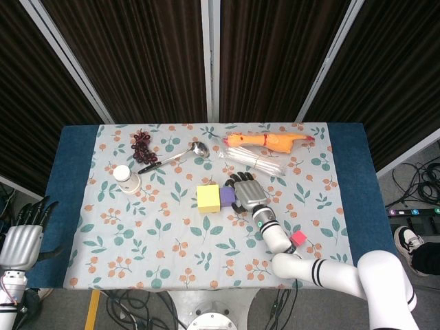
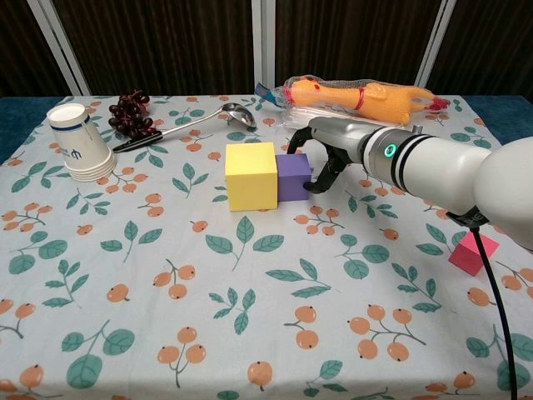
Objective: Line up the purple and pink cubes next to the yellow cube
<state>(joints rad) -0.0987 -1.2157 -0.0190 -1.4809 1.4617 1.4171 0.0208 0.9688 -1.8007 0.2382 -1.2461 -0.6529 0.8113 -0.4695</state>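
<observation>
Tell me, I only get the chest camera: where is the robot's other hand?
Observer: The left hand is off the table's left front corner, raised beside it and not over the cloth. Its fingers are apart and it holds nothing.
Operator: Is anybody standing near the table?
Observer: I can't see a whole person, only a black and white shoe on the floor off the right end, next to some cables.
</observation>
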